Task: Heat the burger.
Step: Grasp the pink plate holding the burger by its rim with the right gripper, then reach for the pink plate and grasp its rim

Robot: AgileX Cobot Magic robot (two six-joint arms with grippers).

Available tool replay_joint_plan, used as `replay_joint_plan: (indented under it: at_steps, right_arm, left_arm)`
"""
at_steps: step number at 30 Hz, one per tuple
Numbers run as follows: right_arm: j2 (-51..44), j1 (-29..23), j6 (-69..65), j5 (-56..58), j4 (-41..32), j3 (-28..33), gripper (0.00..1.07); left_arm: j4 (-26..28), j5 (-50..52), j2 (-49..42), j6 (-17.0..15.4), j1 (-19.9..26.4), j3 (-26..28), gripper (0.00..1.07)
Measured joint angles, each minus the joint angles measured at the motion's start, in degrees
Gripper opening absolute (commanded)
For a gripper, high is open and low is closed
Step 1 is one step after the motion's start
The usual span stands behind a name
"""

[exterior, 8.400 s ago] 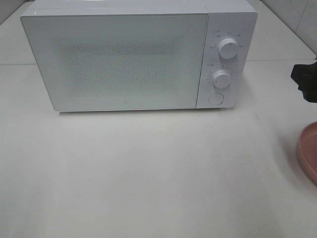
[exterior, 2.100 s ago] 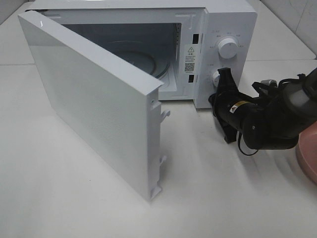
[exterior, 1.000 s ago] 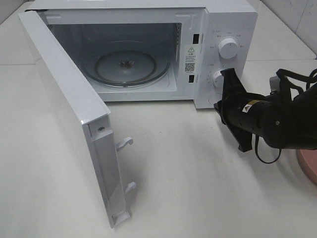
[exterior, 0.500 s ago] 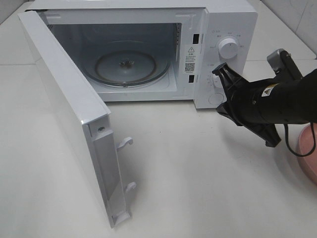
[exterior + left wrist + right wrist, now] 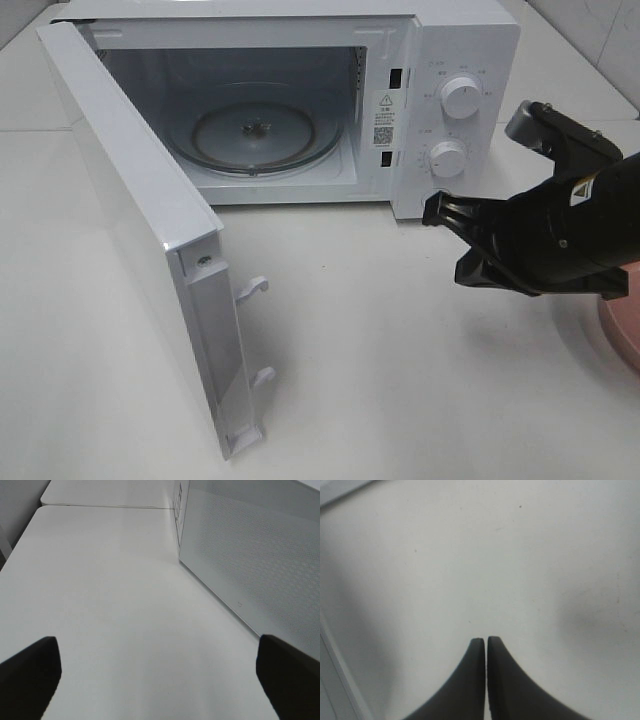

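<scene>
The table (image 5: 400, 400) is a smooth, matte off-white slab with a faint seam running behind the microwave (image 5: 470, 40). The microwave is a glossy white box with rounded corners. Its door (image 5: 130, 190) stands swung wide on the left hinge. It is a flat panel with a fine dotted mesh on its face, and two white hooked latches (image 5: 252, 288) stick out of its free edge. The cavity is pale grey and smooth.

The right arm (image 5: 560, 230), black and partly shiny, reaches in from the right, in front of the control panel and above the table. A round, clear glass turntable (image 5: 255, 135) with a small hub at its centre lies flat on the cavity floor. A curved slice of a pink plate (image 5: 625, 335), matte with a raised rim, shows at the right edge of the high view.

Two round white knobs (image 5: 461, 97) sit one above the other on the panel.

The right fingers (image 5: 470, 680) are black, tapered and pressed together, with nothing between them. The left fingers (image 5: 30, 672) are spread wide over bare table beside the door.

The burger appears in none of the views, so its place and its facing cannot be told.
</scene>
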State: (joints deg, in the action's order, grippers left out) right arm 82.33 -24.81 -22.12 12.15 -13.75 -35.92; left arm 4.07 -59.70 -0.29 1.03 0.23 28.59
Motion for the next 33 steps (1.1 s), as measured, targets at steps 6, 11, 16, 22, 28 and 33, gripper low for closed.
replay_joint_plan:
  at_steps: [6, 11, 16, 22, 28, 33]
  right_arm:
    - [-0.17, 0.00, 2.64, 8.48, 4.87, -1.95, 0.03]
    - [-0.11, 0.00, 3.21, 23.32, 17.02, -8.54, 0.06]
    - [-0.40, 0.00, 3.21, 31.57, 22.75, -12.43, 0.09]
    - [-0.46, 3.55, 5.50, 40.51, 25.15, -17.02, 0.21]
    - [-0.46, 8.19, 9.91, 42.91, 25.32, -17.42, 0.31]
    - [-0.52, 10.89, 12.32, 43.77, 26.01, -17.42, 0.74]
  left_arm:
    - [0.00, 0.00, 0.00, 0.00, 0.00, 0.00, 0.98]
    - [0.00, 0.00, 0.00, 0.00, 0.00, 0.00, 0.98]
    - [0.00, 0.00, 0.00, 0.00, 0.00, 0.00, 0.98]
    - [0.00, 0.00, 0.00, 0.00, 0.00, 0.00, 0.98]
    - [0.00, 0.00, 0.00, 0.00, 0.00, 0.00, 0.98]
    - [0.00, 0.00, 0.00, 0.00, 0.00, 0.00, 0.98]
